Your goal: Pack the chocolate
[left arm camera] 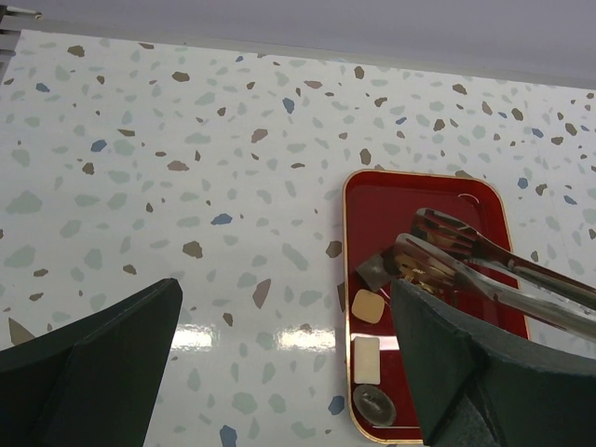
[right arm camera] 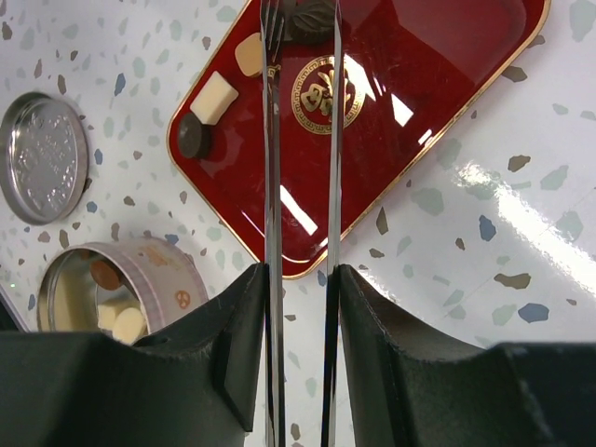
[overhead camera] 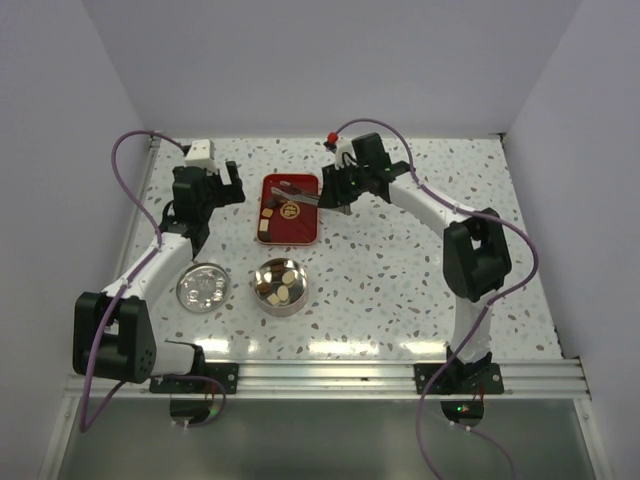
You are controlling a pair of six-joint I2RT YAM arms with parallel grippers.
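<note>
The red tray (overhead camera: 303, 232) lies on the speckled tabletop (overhead camera: 400, 270) toward the far middle. Nearer the arms stands the open round tin (overhead camera: 283, 309), and its lid (overhead camera: 202, 288) lies flat just to the left of it, not touching

The right fingers (right arm camera: 237, 345) are pressed against the two arms of a pair of metal tongs (right arm camera: 272, 186) and hold them nearly closed. The tongs reach out over the tray, and their tips are still apart above one dark piece of chocolate (right arm camera: 312, 19) beside the gold emblem (right arm camera: 321, 93) in the tray's middle. That piece is resting on the tray

Three more pieces lie in a row along the tray's left edge: a cream rounded piece (right arm camera: 249, 53), a pale rectangular piece (right arm camera: 214, 96) and a dark round piece (right arm camera: 194, 137). Several pale and brown pieces (overhead camera: 278, 288) already sit inside the tin

The left fingers (left arm camera: 112, 354) are spread wide with nothing between them. They hang over bare tabletop just left of the tray, near its far corner
</note>
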